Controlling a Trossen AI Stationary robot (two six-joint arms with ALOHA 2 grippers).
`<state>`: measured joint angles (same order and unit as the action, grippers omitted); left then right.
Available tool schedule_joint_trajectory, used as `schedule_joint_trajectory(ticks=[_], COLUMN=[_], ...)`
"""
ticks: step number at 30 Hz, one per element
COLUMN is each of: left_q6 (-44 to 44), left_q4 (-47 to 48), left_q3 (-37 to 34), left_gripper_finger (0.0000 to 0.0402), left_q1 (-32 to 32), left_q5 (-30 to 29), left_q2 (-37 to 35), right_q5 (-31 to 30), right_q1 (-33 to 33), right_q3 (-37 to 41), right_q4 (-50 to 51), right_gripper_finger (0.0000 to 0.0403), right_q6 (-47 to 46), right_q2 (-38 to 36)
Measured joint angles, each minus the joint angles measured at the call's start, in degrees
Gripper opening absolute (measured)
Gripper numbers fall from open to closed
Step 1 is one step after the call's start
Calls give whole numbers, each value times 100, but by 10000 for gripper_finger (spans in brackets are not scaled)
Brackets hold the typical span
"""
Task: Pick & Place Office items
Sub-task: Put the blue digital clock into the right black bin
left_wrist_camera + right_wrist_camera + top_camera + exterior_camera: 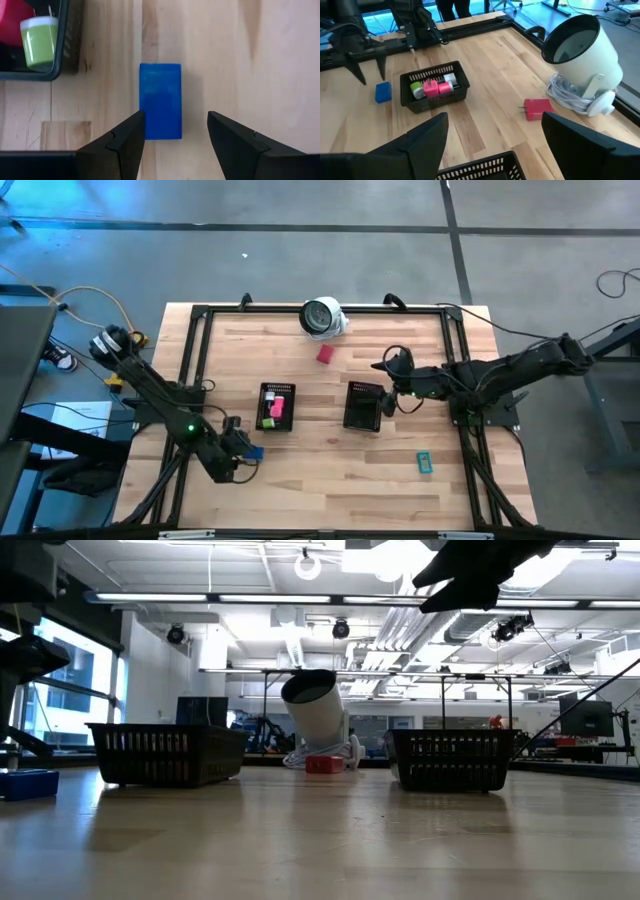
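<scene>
**Blue piece under the left claw, not yet gripped**

The blue eraser (pixel 160 100) lies flat on the wooden table (pixel 330 470), directly below the left gripper (pixel 175 131) and slightly off toward one finger, with the filled mesh tray (pixel 276 406) just beside. I'd centre first, then drop straight down so both fingers straddle its narrow sides. The claw stands half-open, holding and touching nothing. The right gripper (pixel 385 366), spread wide and empty, waits above the other tray (pixel 364 406).

A white round camera (pixel 322 317) with a dark face lies tilted at the far edge of the wooden table (pixel 330 480), on its coiled white cable (pixel 570 97). Two black mesh trays (pixel 276 407) (pixel 364 406) stand side by side, apart, mid-table.
</scene>
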<state>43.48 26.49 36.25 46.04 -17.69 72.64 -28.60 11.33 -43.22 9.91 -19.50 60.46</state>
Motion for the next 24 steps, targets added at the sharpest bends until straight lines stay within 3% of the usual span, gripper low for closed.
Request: schedule_joint_trajectory(ticks=[24], left_q6=[112], left_q4=[-16], left_q3=[2], left_gripper_finger=[207], left_q1=[-212], left_q5=[17], left_q2=[73], right_q5=[-131], right_q1=[108], right_q3=[0], right_q4=[24], right_gripper_finger=[309], right_q6=[21], right_q2=[1])
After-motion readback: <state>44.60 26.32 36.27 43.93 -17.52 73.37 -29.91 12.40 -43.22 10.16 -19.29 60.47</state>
